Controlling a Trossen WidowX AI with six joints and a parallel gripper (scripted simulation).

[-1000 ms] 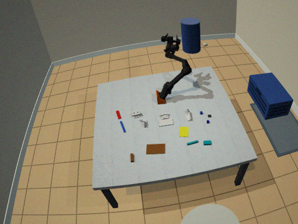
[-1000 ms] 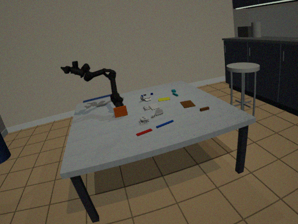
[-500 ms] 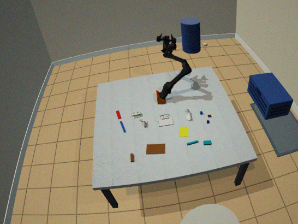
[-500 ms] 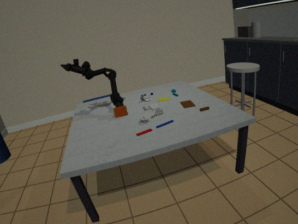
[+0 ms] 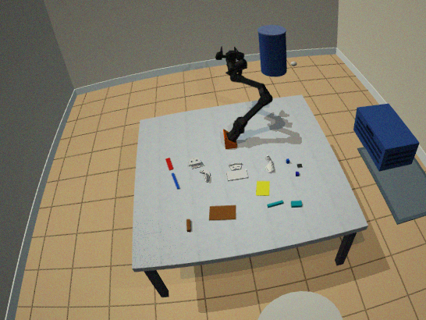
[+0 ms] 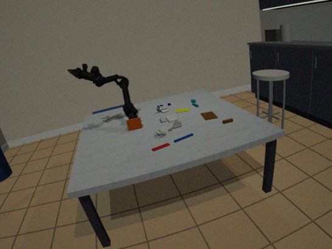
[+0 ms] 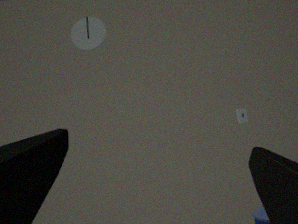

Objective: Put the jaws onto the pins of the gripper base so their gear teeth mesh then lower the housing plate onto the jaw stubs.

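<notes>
My gripper is open and empty, raised high beyond the back of the table and turned away from the parts. A white piece with two small round marks, seemingly the gripper base, lies left of centre. One white jaw lies close beside it. Another white jaw lies apart, farther right in the top view. Between them is a white flat piece with a raised end, seemingly the housing plate. The parts lie separately; fine teeth are too small to tell.
A red bar and blue bar lie left. A yellow square, brown plate, brown block, teal pieces and small blue pieces are also on the table.
</notes>
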